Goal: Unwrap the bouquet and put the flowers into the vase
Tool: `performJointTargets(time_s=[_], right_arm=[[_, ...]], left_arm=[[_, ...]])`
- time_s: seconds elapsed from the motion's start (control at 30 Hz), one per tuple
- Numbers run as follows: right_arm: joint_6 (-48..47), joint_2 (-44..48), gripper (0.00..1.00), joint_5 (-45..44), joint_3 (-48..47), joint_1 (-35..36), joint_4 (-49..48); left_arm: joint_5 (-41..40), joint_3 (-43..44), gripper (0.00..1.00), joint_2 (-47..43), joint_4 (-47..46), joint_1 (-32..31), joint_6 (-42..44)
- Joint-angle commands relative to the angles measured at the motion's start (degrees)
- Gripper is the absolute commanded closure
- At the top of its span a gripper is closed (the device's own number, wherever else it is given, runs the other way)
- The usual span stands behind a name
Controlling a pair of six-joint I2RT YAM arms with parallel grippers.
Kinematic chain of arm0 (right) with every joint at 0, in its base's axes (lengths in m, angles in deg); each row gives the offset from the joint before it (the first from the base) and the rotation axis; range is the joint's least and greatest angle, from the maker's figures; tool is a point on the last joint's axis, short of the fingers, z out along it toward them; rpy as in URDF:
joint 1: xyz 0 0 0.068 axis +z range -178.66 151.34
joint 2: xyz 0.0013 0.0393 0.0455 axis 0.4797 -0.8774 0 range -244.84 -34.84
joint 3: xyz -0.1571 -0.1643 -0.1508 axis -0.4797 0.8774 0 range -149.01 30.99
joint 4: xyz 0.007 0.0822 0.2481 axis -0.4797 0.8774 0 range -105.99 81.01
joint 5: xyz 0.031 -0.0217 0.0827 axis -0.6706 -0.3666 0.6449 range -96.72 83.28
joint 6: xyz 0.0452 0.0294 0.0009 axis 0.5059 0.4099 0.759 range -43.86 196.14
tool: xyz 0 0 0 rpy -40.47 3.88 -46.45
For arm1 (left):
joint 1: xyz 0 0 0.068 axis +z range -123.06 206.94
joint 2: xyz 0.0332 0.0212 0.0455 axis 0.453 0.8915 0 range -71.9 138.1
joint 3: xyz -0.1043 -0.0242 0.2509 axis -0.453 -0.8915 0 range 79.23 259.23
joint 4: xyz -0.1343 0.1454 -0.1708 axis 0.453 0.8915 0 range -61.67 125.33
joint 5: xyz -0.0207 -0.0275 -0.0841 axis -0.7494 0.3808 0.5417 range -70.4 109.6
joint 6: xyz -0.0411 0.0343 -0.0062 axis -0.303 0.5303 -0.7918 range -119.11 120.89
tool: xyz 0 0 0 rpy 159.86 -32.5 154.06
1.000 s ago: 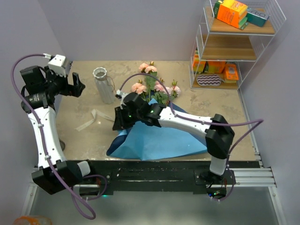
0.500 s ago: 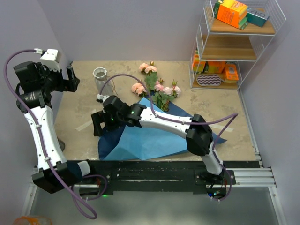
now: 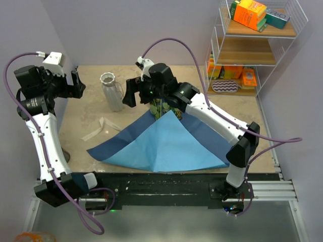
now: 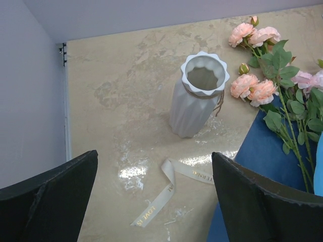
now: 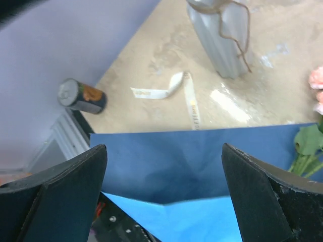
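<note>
While the left end effector (image 4: 154, 154) and right end effector (image 3: 132, 93) stand open and empty, target the flowers (image 4: 252, 91) right of the vase (image 4: 194, 108). Grip them low, bunched together.

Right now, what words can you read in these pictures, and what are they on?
"LOVE IS": gold letters on the beige ribbon.
More ribbon letters: too small to read.
Orange box on the wire shelf: too small.
Can: label blurred.

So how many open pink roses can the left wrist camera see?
5 roses: two farthest back, two beside the vase, one cut by the right edge. Others may be hidden.
</note>
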Motion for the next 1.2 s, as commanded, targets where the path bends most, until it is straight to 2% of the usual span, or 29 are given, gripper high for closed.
performJointTargets(time_s=[0.0, 0.1, 0.23, 0.4, 0.5, 0.67, 0.77, 1.07, 1.17], right_arm=[[-2.3, 0.9, 0.01, -1.6, 6.8, -5.8, -0.6], [0.3, 3.8, 0.01, 2.9, 13.3, -15.2, -5.2], [-0.6, 3.6, 0.01, 7.2, 23.3, -21.4, -8.0], [-4.5, 0.3, 0.01, 9.4, 30.3, -23.4, -11.8], [-6.1, -2.0, 0.01, 15.6, 30.5, -24.3, -13.4], [-8.9, -5.5, 0.16, 20.3, 29.0, -24.3, -11.4], [-8.7, -5.1, 0.21, 20.1, 30.4, -24.3, -11.5], [-9.1, -1.0, 0.26, 18.0, 37.8, -24.3, -13.2], [-8.7, -1.2, 0.34, 18.9, 38.8, -24.4, -13.8]], left_arm=[[1.4, 2.1, 0.01, 0.1, 0.6, 0.5, 1.0], [1.5, 1.9, 0.01, -0.2, 1.2, 0.5, 3.1], [2.9, 0.5, 0.01, 0.1, 1.6, 0.4, 4.7], [4.5, -1.3, 0.01, 0.2, 2.1, 0.5, 6.8], [4.4, -2.1, 0.01, 0.1, 2.2, 0.5, 8.0], [3.9, -3.3, 0.01, 0.1, 1.8, 0.5, 8.8], [3.8, -3.9, 0.01, 0.1, 1.4, 0.5, 9.1], [4.2, -4.9, 0.01, 0.1, -0.2, 0.5, 8.5], [4.4, -5.0, 0.01, 0.0, -0.1, 0.5, 8.3]])
